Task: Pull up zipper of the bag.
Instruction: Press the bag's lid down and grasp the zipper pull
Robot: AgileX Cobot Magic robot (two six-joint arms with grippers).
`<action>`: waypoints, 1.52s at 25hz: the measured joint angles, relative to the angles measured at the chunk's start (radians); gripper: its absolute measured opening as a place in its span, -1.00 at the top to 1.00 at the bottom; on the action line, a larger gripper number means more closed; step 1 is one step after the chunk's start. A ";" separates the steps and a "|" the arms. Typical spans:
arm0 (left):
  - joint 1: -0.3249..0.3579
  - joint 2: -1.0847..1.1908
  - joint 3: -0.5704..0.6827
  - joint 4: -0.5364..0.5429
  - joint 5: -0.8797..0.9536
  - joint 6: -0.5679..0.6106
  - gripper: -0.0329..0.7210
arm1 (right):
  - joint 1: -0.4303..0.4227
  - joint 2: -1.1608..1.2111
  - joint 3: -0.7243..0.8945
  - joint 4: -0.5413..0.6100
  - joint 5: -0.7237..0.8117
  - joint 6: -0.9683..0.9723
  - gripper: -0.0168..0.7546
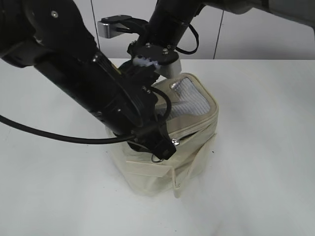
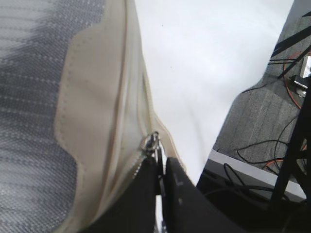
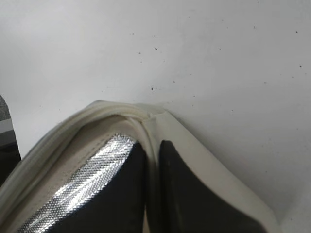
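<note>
exterior, left wrist and right wrist views of a two-arm zip closure. the bag (image 1: 170, 147), a small boxy cream case with a grey mesh panel (image 1: 189, 101) on its lid, stands on the white table (image 1: 266, 147) directly under both arms. the left gripper (image 2: 160, 162) has its two black fingers (image 2: 177, 187) nearly together, pinched narrowly on the metal pull of a silver slider (image 2: 150, 141); the slider sits just ahead of the fingertips on the zipper (image 2: 130, 97), whose cream track runs on away from the pincer along the lid edge, mesh to one side and bare table to the other. the right gripper (image 3: 153, 170) stands narrow as well, closed on the bag's cream rim (image 3: 121, 110) at a corner, one finger inside against the silver lining (image 3: 87, 179), one outside; it appears to brace the case. the fabric looks soft, light and collapsible, with sagging folds below the left pincer in the exterior view, so the case will likely buckle and drag unless the rim is held taut. the small smooth pull may slip from the pads; it is best taken close against the slider body and drawn along the line of the track.
</note>
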 joint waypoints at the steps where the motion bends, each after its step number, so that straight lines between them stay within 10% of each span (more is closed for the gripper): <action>1: 0.000 0.001 0.000 0.000 -0.002 0.000 0.89 | 0.000 0.000 0.000 0.000 0.000 0.000 0.81; 7: -0.001 0.001 -0.006 0.021 0.016 -0.047 0.89 | 0.000 0.000 0.000 0.002 0.000 0.000 0.81; 18: -0.014 -0.108 -0.014 0.371 0.156 -0.389 0.90 | 0.001 0.008 -0.052 0.012 -0.001 0.076 0.82; 38: 0.041 -0.090 -0.018 0.256 0.194 -0.609 0.90 | 0.002 0.008 -0.059 0.009 -0.003 0.113 0.82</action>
